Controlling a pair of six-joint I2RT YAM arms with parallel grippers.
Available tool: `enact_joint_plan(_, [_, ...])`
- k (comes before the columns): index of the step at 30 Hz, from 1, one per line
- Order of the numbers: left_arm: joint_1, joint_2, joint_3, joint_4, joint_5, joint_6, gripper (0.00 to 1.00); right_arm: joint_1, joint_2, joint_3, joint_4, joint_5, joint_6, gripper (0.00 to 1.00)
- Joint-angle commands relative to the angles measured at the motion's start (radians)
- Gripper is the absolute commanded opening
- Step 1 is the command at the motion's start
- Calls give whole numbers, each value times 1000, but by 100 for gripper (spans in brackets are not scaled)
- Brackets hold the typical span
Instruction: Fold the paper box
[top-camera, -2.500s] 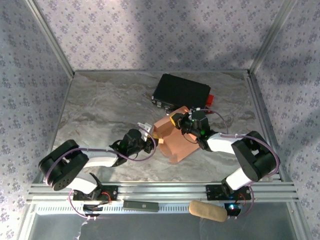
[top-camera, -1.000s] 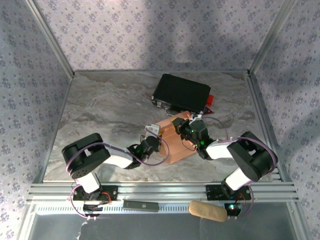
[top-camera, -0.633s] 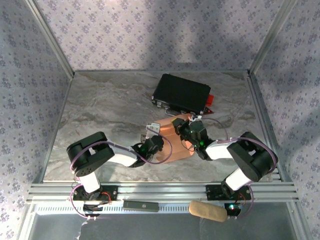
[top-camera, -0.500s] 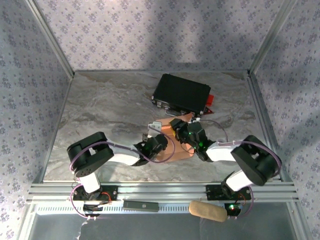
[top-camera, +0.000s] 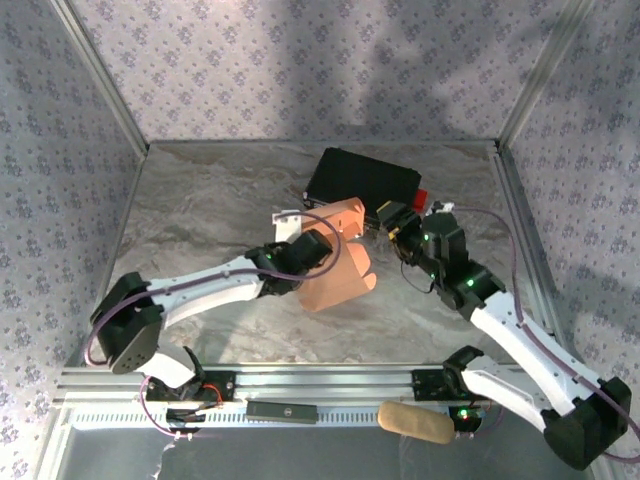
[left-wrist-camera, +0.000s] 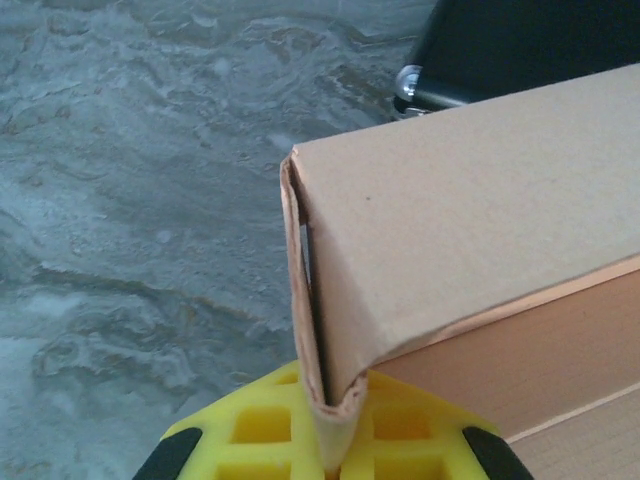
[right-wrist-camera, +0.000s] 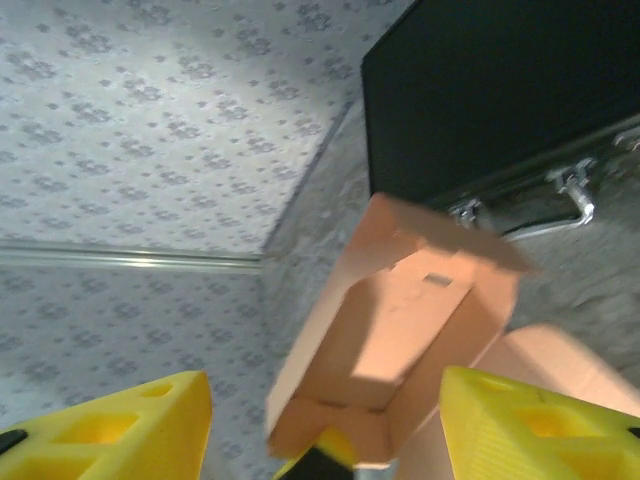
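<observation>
Plainly, the paper box (top-camera: 338, 262) is thin, matte, salmon-pink cardboard, partly formed into a rectangular shell with crisp creases. It sits near the middle of the grey marble-patterned table (top-camera: 200, 210), just in front of the black case (top-camera: 365, 183). In the left wrist view the paper box (left-wrist-camera: 470, 220) shows a smooth, flat panel meeting a second one along a sharp fold, and its corner is slightly crumpled and gaping. From the right wrist view the paper box (right-wrist-camera: 400, 330) is an open trough with a small rectangular slot in one inner wall.

The black case (right-wrist-camera: 500, 90) is hard and smooth, with metal latches along its edge. Floral-patterned wallpaper covers the walls (top-camera: 300, 60).

The left gripper (left-wrist-camera: 325, 425) is clenched on the paper box, and its yellow ribbed fingers (left-wrist-camera: 255, 430) pinch the crumpled corner edge between them. Seen from above, the left gripper (top-camera: 316, 250) sits against the box's left side.

The right gripper (right-wrist-camera: 322, 388) is released, its yellow fingers (right-wrist-camera: 125, 425) spread wide with nothing clamped. In the top view the right gripper (top-camera: 392, 216) sits just to the right of the box, beside the case.
</observation>
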Motion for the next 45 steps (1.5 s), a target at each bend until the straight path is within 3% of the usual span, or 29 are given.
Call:
enact_joint_plan(1, [46,-60,58,-179,164,57,0,-26,90,149,-230,-91,-174,60])
enact_joint_plan(6, [104,-100,117,-278,278,135,0,-23,259,360,-317,-133,-223,56])
enact_joint_plan(17, [125,-154,131,-333,301,152,0,66,530,568,-315,-123,-179,51])
enact_joint_plan(30, [124,-179,130,-334,314,141,0,101,622,517,-256,-82,-156,50])
enact_joint_plan(45, [119,-163,133,-309,312,135,0,157,597,460,-203,-96,-76,46])
